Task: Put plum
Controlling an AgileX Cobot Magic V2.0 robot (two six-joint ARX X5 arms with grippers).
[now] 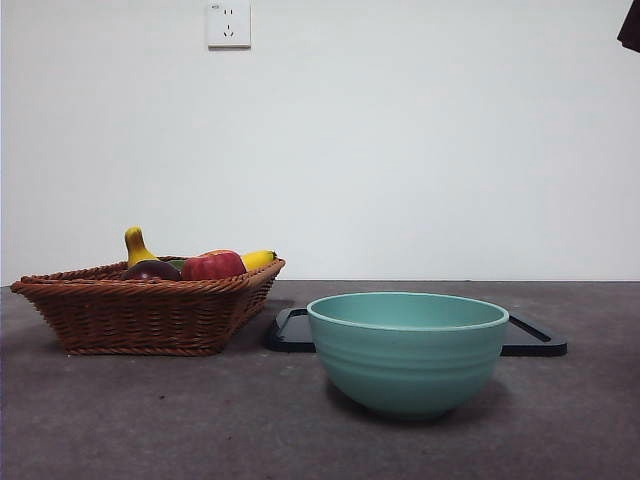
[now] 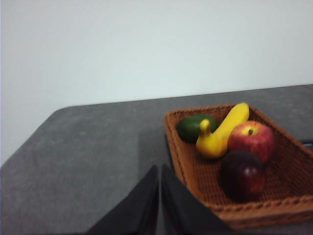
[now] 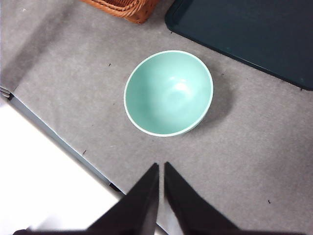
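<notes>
The dark maroon plum (image 2: pixel 243 175) lies in the brown wicker basket (image 2: pixel 195 171), beside a red apple (image 2: pixel 251 140), a yellow banana (image 2: pixel 222 133) and a dark green fruit (image 2: pixel 194 127). In the front view the plum (image 1: pixel 150 270) just shows over the basket's rim (image 1: pixel 140 310). My left gripper (image 2: pixel 160 172) is shut and empty, above the table just outside the basket. My right gripper (image 3: pixel 161 169) is shut and empty, high above the table near its edge, with the empty teal bowl (image 3: pixel 168 93) ahead of it. The bowl (image 1: pixel 407 350) stands at the front in the front view.
A flat black tray (image 1: pixel 530 338) lies behind the bowl and also shows in the right wrist view (image 3: pixel 244 34). A black arm tip (image 1: pixel 630 25) shows at the top right corner. The grey table's edge (image 3: pixel 54 137) runs close to my right gripper.
</notes>
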